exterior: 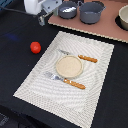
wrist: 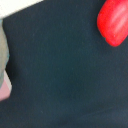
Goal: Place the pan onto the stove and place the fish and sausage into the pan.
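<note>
The pan (exterior: 67, 9), small, round and dark, stands on the left end of the tan stove board (exterior: 102, 27) at the back. The red sausage (exterior: 35, 47) lies on the dark table, to the exterior view's left of the placemat; it also shows in the wrist view (wrist: 115, 22) as a blurred red shape. My gripper (exterior: 43, 20) hangs over the dark table at the back left, beside the board's left end and apart from the sausage. Its fingers are too small and blurred to read, and none show in the wrist view. The fish is not visible.
A larger grey pot (exterior: 91, 12) stands on the board next to the pan, and a round pale item (exterior: 123, 17) at its right end. A pale woven placemat (exterior: 30, 85) holds a plate (exterior: 68, 66), a fork (exterior: 64, 80) and a knife (exterior: 80, 56).
</note>
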